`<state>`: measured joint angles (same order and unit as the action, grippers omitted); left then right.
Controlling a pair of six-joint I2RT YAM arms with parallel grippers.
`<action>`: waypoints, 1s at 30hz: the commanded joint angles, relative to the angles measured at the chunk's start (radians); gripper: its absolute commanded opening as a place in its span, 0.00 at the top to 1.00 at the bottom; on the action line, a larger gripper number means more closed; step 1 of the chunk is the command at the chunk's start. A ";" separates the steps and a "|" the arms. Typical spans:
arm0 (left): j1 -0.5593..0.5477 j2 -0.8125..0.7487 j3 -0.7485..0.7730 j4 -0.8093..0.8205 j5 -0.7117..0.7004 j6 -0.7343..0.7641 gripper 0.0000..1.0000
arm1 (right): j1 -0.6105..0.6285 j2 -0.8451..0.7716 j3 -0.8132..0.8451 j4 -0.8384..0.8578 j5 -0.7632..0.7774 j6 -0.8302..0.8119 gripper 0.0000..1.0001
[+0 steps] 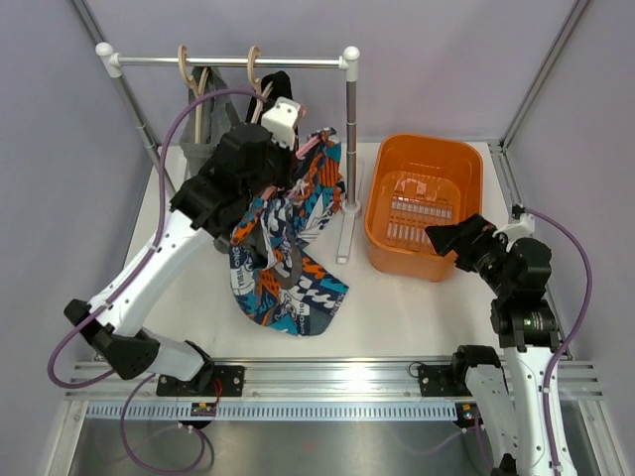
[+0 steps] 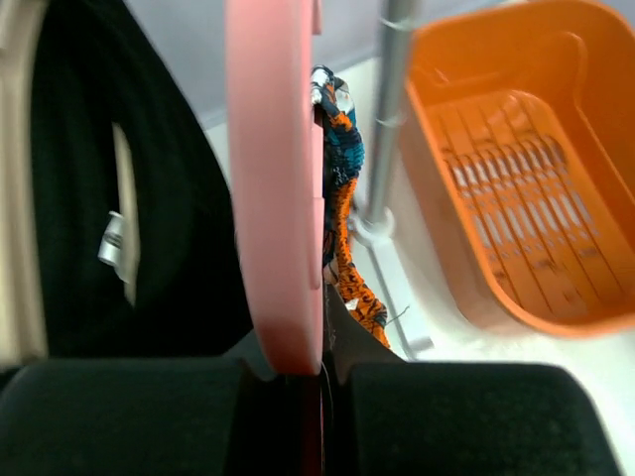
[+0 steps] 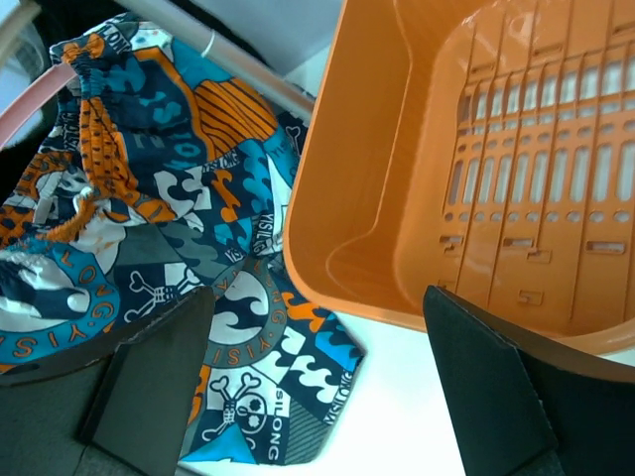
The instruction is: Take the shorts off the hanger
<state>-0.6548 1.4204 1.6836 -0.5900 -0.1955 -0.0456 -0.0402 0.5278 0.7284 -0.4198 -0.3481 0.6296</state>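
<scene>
The printed shorts [image 1: 288, 268] hang from a pink hanger [image 1: 316, 145] and trail down onto the table. My left gripper [image 1: 297, 151] is shut on the pink hanger [image 2: 276, 188], with the printed shorts [image 2: 342, 188] just right of it. The black shorts [image 1: 279, 87] hang behind; they fill the left of the left wrist view [image 2: 159, 198]. The grey shorts [image 1: 201, 144] hang on a wooden hanger [image 1: 185, 67] at the left. My right gripper [image 1: 443, 239] is open and empty over the table [image 3: 397, 397], near the orange basket.
An orange basket [image 1: 379, 213] stands right of the rack's upright pole [image 1: 350, 139], whose foot [image 1: 344, 243] rests on the table. The basket also shows in both wrist views [image 2: 446, 228] [image 3: 367, 178]. The rail [image 1: 228, 61] spans the back.
</scene>
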 commanded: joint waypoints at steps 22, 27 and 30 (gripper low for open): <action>-0.391 -0.357 -0.367 -0.067 -0.160 -0.109 1.00 | 0.733 0.452 0.451 -0.183 0.472 -0.105 0.20; -0.420 -0.357 -0.377 -0.067 -0.160 -0.114 1.00 | 0.858 0.595 0.531 -0.218 0.626 -0.088 0.23; -0.434 -0.354 -0.387 -0.067 -0.170 -0.120 1.00 | 0.879 0.624 0.529 -0.183 0.626 -0.073 0.24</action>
<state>-1.0721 1.0782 1.3045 -0.7025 -0.3309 -0.1463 0.8188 1.1339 1.2247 -0.6212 0.1795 0.5335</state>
